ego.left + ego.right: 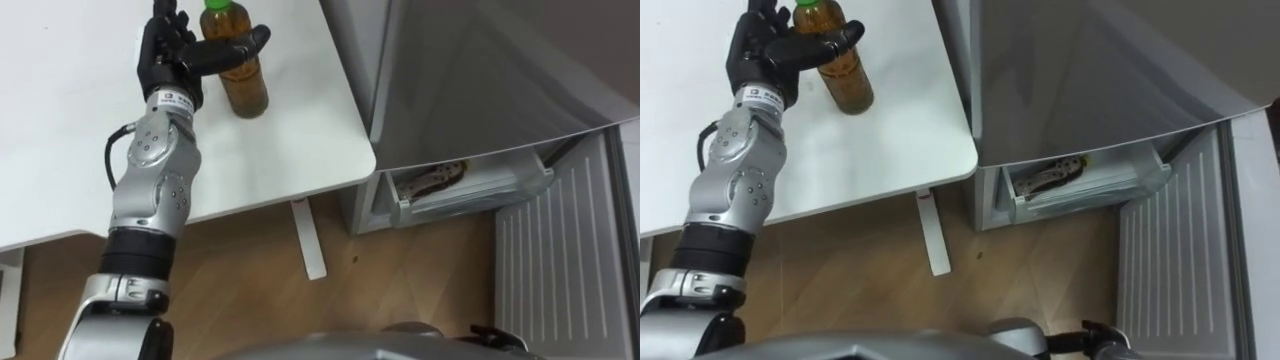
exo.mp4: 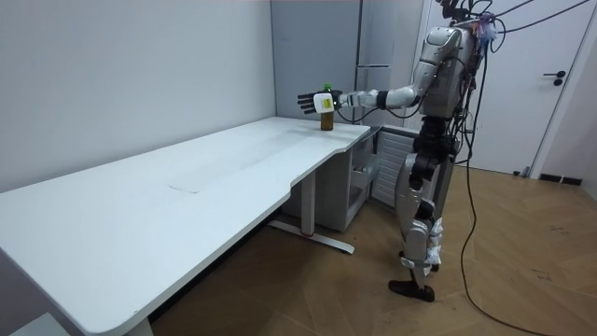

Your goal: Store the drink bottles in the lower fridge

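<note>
White table (image 1: 60,120) on my left. My left hand (image 1: 165,60) is over it, fingers straight and open, thumb lying across the drink bottle (image 1: 245,90), which stands upright near the table's corner. Right: grey fridge (image 1: 480,70), lower door (image 1: 560,250) open.

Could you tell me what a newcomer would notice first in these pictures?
The robot's left hand, fingers open, reaches for the green-capped bottle of brown drink near the white table's corner. To its right, the fridge's lower door stands open, showing a drawer.
</note>
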Robot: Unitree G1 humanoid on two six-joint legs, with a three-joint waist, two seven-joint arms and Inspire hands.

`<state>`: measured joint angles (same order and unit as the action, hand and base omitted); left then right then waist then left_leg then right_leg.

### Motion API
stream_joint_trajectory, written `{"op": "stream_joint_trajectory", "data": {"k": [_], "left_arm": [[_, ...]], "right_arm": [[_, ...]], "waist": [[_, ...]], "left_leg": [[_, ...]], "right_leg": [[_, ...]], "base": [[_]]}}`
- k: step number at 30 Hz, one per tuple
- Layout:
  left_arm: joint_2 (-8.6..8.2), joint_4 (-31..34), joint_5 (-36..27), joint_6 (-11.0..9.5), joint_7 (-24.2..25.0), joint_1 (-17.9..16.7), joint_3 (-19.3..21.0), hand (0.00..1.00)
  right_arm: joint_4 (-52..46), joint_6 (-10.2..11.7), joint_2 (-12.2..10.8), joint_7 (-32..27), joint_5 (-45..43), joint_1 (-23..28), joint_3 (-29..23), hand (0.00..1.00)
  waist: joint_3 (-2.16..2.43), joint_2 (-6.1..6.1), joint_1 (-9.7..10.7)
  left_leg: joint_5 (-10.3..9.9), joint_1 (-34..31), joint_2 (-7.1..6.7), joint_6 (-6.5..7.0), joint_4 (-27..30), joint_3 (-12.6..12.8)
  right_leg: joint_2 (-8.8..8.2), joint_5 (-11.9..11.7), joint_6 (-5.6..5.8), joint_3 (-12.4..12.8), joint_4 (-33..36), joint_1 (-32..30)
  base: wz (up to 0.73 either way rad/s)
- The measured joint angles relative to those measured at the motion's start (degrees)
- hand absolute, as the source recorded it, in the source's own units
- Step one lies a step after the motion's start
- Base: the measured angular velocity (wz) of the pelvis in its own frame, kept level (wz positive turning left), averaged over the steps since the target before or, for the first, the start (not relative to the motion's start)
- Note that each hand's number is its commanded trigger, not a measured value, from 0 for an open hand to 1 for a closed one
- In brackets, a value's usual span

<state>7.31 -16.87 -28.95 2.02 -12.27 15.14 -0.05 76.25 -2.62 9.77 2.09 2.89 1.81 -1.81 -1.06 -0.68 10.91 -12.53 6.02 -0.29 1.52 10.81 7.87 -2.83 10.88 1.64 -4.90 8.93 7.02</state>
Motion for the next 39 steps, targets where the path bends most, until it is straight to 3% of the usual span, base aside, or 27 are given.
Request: {"op": "stream_joint_trajectory", "data": {"k": [12,19,20,21,22,35,39], "left_arm": [[0.61,-9.9,-0.9,0.1,-0.5,3.9,0.0,0.0],[1.01,-10.3,-1.0,0.6,-0.5,3.9,0.1,0.0],[1.01,-10.4,-1.4,0.7,-0.5,3.9,0.5,0.24],[1.03,-10.4,-2.1,1.0,-0.5,3.9,1.3,0.55],[1.05,-10.4,-2.2,1.3,-0.5,3.9,1.6,1.0],[1.93,-13.3,-2.7,3.3,0.2,5.6,2.2,1.0],[2.51,-13.5,-2.6,4.7,0.0,5.6,2.3,1.0]], "right_arm": [[-0.1,-1.2,0.0,-0.7,-3.5,0.0,0.0,0.0],[-0.6,-2.4,0.0,-0.7,-3.7,0.0,0.0,0.0],[-0.6,-2.4,0.0,-0.7,-3.7,-0.1,0.0,0.0],[-0.6,-2.4,0.0,-0.7,-3.7,-0.1,0.0,0.0],[-0.6,-2.4,0.0,-0.7,-3.7,-0.1,0.0,0.0],[-0.6,-3.8,0.0,-0.4,-7.7,-0.1,-0.1,0.0],[-0.6,-4.5,0.0,-0.1,-10.6,-0.2,-0.1,0.0]], "waist": [[0.0,0.01,-0.1],[0.21,-0.28,-0.2],[0.22,-0.27,-0.2],[0.24,-0.28,-0.2],[0.26,-0.3,-0.1],[0.63,0.0,0.0],[0.65,0.05,0.0]], "left_leg": [[0.0,0.4,0.07,0.01,0.0,0.5],[0.0,0.2,0.25,0.01,-0.1,1.0],[0.0,0.2,0.28,0.01,-0.1,1.2],[0.0,0.2,0.32,0.01,0.0,1.4],[0.0,0.2,0.33,0.0,0.0,1.4],[0.0,0.4,0.39,-0.03,0.1,1.4],[0.0,0.2,0.37,-0.02,0.1,1.4]], "right_leg": [[0.07,0.0,0.01,0.5,0.9,-0.4],[0.25,0.0,0.01,1.1,1.7,-0.8],[0.29,0.0,0.01,1.3,1.7,-1.0],[0.33,0.0,0.01,1.5,1.7,-1.0],[0.33,0.0,0.0,1.6,1.8,-1.0],[0.39,0.0,0.0,1.8,2.4,-1.2],[0.36,0.0,0.0,1.8,2.7,-1.5]], "base": [[-0.02],[-0.04],[-0.08],[-0.08],[-0.06],[0.0],[0.0]]}}
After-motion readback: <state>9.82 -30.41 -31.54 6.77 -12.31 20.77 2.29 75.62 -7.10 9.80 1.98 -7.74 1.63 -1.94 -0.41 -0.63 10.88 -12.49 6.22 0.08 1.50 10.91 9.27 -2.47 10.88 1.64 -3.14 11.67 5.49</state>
